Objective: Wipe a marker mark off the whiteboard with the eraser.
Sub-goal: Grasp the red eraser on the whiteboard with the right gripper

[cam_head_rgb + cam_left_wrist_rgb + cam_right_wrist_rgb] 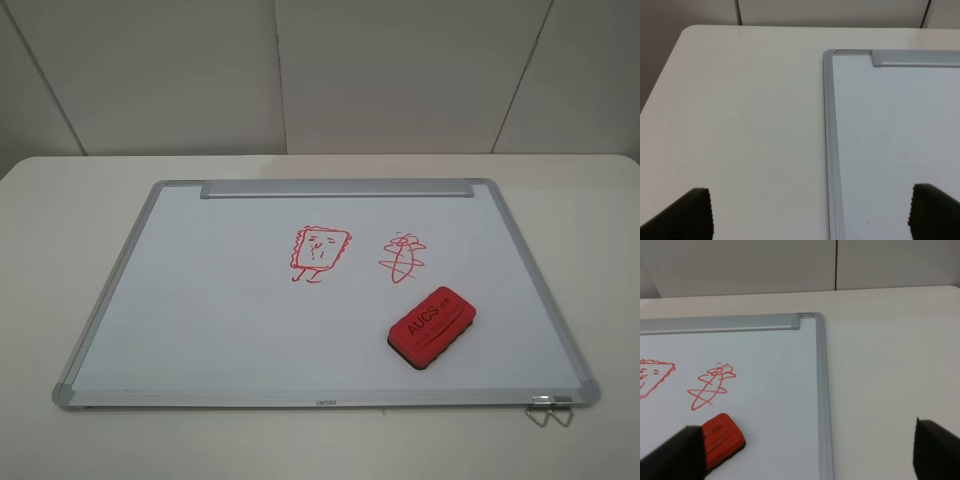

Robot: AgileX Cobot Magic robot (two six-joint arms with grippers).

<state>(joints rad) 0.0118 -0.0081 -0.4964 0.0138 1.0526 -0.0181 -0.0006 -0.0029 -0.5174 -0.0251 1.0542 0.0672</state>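
Right wrist: right tool [810, 447] agape above whiteboard [822, 390]

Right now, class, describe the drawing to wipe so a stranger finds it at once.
On the white table lies a silver-framed whiteboard with two red drawings. Take the one farther from the eraser: a wavy-edged square with a face and legs, not the looping scribble.
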